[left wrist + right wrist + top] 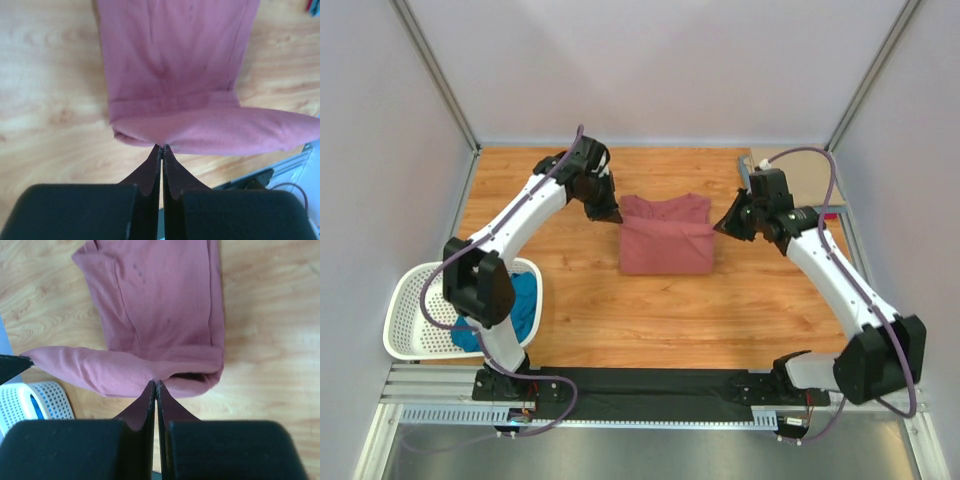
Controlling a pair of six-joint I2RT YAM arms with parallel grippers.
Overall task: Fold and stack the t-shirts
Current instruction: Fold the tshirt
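teal t-shirt [527, 300] sits in the basket [400, 322], left. mid-table, our left gripper [612, 214] clamps one near corner of the rose t-shirt [665, 255], our right gripper [722, 227] the other: a fold in hand. next, we draw both corners over evenly.

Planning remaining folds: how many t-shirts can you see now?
5: dusty rose shirt mid-table; teal shirt in the basket; tan shirt stacked far right, with a grey-blue edge and a red edge showing. More may be hidden in the basket or stack.
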